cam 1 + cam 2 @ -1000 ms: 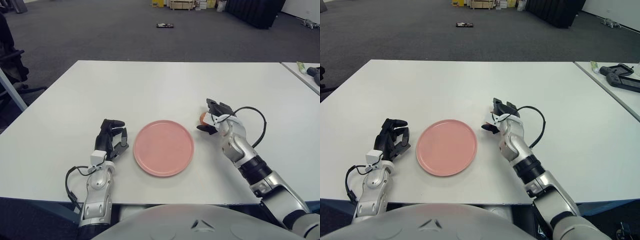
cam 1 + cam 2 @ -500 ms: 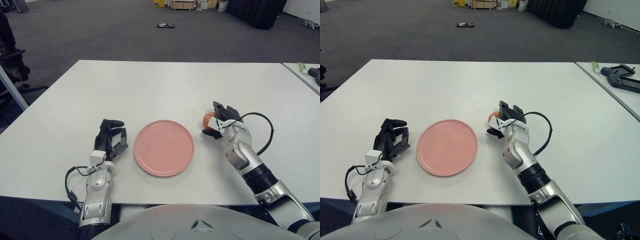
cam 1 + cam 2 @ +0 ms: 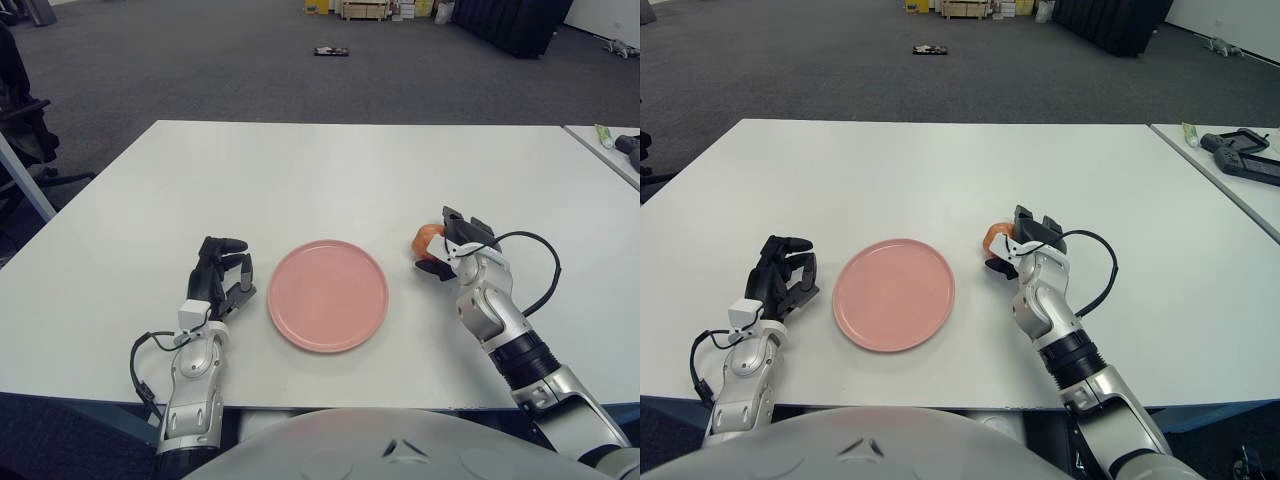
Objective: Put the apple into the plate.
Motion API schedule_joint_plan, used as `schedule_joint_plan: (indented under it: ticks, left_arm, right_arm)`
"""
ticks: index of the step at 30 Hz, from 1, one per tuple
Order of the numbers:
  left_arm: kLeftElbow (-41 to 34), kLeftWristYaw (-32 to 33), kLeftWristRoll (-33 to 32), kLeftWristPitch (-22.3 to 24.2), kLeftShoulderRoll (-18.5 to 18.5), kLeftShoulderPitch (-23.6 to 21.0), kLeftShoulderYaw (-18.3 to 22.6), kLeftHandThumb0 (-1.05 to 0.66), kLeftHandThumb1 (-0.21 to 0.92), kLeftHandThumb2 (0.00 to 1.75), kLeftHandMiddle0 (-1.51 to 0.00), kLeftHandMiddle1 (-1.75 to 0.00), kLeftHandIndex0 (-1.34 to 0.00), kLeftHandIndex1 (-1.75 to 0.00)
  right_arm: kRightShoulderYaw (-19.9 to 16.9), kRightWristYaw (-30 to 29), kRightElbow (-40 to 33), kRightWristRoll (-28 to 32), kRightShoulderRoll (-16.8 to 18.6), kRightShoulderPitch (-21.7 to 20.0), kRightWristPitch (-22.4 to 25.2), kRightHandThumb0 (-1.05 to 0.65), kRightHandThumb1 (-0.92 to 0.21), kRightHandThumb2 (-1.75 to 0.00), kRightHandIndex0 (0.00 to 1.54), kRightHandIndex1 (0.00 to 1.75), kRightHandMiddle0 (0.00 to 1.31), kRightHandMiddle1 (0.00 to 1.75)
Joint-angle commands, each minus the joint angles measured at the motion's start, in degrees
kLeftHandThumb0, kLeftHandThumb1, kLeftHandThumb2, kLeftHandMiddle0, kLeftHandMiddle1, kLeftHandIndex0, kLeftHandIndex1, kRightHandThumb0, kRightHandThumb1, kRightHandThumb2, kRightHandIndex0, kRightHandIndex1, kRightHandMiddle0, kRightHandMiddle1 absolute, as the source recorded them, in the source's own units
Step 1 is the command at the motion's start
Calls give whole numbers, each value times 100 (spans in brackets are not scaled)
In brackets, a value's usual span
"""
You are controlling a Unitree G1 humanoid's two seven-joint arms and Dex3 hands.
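Observation:
A small red-orange apple (image 3: 427, 238) lies on the white table (image 3: 300, 170), to the right of the empty pink plate (image 3: 327, 295). My right hand (image 3: 447, 243) is at the apple's right side with its fingers spread wide around it, the thumb below and the other fingers above. The apple's left side shows past the fingers, also in the right eye view (image 3: 996, 237). It is about a hand's width from the plate's right rim. My left hand (image 3: 222, 275) rests on the table just left of the plate, its fingers curled and holding nothing.
A second table (image 3: 612, 150) with a dark tool and a green item stands at the far right. An office chair (image 3: 20, 130) stands off the table's left side. Dark carpet with boxes lies beyond the far edge.
My right hand has moved right, away from the plate, and the apple has moved with it. More of the apple shows now. The left hand has not moved.

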Motion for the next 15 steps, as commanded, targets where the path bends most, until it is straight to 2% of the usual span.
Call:
schedule_joint_plan:
  ticks: [1, 9, 15]
  left_arm:
    - [-53, 60, 38, 40, 4, -11, 9, -38, 71, 82, -60, -143, -32, -175]
    - [-100, 91, 93, 67, -8, 7, -5, -38, 70, 84, -61, -142, -33, -175]
    - [-21, 136, 121, -88, -31, -5, -25, -38, 68, 86, -62, -140, -34, -175]
  right_arm:
    - [32, 28, 453, 212, 115, 100, -61, -76, -44, -82, 0, 0, 0, 0]
    - [-104, -303, 1118, 349, 322, -130, -256, -72, -46, -86, 0, 0, 3, 3]
    - [-254, -630, 1530, 500, 539, -277, -306, -68, -47, -89, 3, 3, 0, 28]
